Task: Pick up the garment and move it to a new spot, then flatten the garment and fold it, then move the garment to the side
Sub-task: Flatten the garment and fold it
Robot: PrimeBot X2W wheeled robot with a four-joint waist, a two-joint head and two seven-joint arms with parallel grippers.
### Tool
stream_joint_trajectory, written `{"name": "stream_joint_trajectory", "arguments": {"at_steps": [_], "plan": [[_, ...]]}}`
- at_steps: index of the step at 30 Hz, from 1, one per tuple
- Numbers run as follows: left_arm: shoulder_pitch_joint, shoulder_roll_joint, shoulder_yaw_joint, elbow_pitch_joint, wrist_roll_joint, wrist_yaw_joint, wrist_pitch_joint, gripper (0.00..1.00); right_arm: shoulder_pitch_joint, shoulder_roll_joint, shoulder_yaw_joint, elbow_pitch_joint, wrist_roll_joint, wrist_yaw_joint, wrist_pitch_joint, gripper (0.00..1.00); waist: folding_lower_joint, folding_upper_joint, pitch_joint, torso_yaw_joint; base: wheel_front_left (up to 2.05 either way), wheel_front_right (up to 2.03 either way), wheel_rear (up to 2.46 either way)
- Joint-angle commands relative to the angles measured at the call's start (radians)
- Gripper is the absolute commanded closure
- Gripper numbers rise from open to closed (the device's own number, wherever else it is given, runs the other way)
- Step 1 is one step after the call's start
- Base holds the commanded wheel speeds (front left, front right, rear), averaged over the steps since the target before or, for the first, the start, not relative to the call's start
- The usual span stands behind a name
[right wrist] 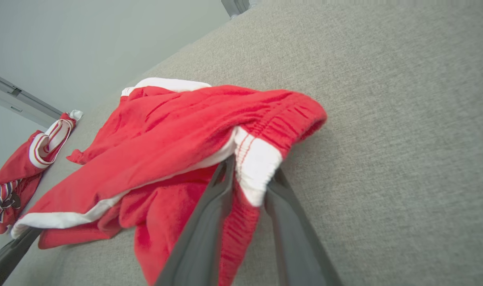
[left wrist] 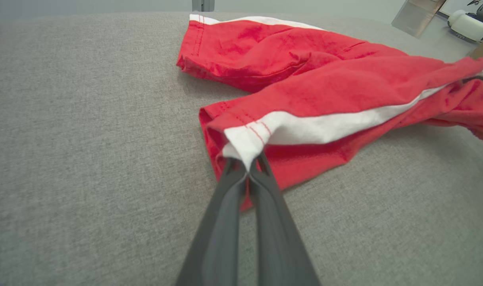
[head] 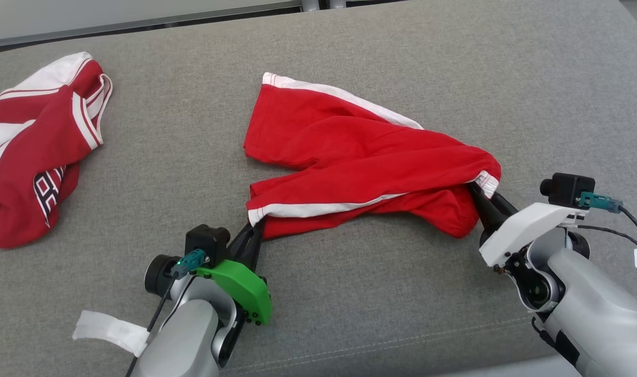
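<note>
the garment (head: 360, 152), a pair of red shorts with white side stripes, lay rumpled near the middle of the grey upholstered surface (head: 349, 42), stretched roughly between my two arms. one leg reached away from me with its white-edged hem flat on the cloth. the other leg ran in front of it toward my left side, and the waistband end was bunched up at my right.

my left tool (head: 255, 224) was clenched on the corner of the nearer leg's hem, right where the white stripe ended. in the left wrist view the two dark fingers met with the white corner pinched between their tips, and red cloth lay beneath them on the surface.

my right tool (head: 479, 195) was at the waistband. in the right wrist view its fingers stood apart, one on each side of the white gathered part of the elastic. both touched it, and the red waistband humped over the tips. whether those fingers were pressing it firmly or only bracketing it, i could not tell.

a second garment (head: 35, 146), a red and white jersey with dark lettering, lay crumpled at the far left of the surface, well apart from the shorts. a strip of white tape (head: 111, 331) hung from my left forearm.
</note>
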Motion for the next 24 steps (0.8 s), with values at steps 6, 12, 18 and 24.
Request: {"name": "stream_joint_trajectory", "arguments": {"at_steps": [6,12,18,24], "plan": [[0.002,-0.004,0.004,0.005,0.002,-0.004,-0.004,1.00,-0.035,-0.027,0.056,0.018,0.000,0.000,-0.049,0.80,0.0000,0.0000,-0.014,0.003,0.00,0.00,0.00],[0.018,-0.005,0.012,0.000,-0.006,-0.006,-0.004,1.00,-0.050,-0.059,0.114,0.003,-0.012,0.000,-0.069,1.00,0.0000,0.0000,-0.027,-0.003,0.00,0.00,0.00],[0.030,-0.009,0.027,-0.014,-0.027,-0.008,-0.004,1.00,-0.080,-0.085,0.169,0.003,-0.048,0.000,-0.080,1.00,0.0000,0.0000,-0.037,-0.009,0.00,0.00,0.00],[0.056,-0.012,0.091,-0.085,-0.131,-0.015,-0.004,1.00,-0.129,-0.124,0.186,-0.061,-0.114,0.000,-0.089,1.00,0.0000,0.0000,-0.047,-0.020,0.00,0.00,0.00]]}}
